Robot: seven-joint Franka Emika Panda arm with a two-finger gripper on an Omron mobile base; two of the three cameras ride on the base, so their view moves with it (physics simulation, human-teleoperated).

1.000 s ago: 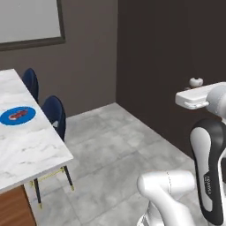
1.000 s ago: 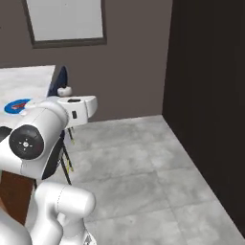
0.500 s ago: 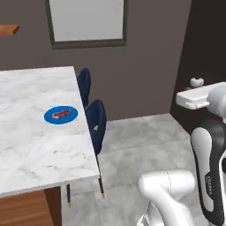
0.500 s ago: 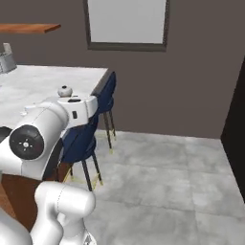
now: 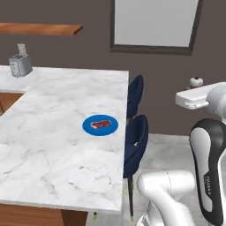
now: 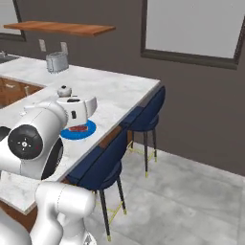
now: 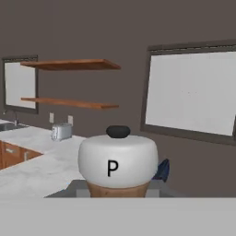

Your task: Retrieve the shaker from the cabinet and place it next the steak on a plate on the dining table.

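In the left base view a toaster [image 5: 20, 65] sits at the upper left of the dining table [image 5: 53, 145], and mid-frame lies the steak [image 5: 101, 124] on the blue plate [image 5: 111, 128], with dark blue chairs [image 5: 135, 143] just right of the table edge. The shaker [image 5: 196, 82] pokes up at the right edge above the white hand. In the hand view it fills the lower centre, the gripper [image 7: 118, 192] clamped on its wooden body below the "P" top.

Arm folded upright at lower right of the left base view; gripper [image 7: 118, 186] closed on the shaker [image 7: 118, 161].
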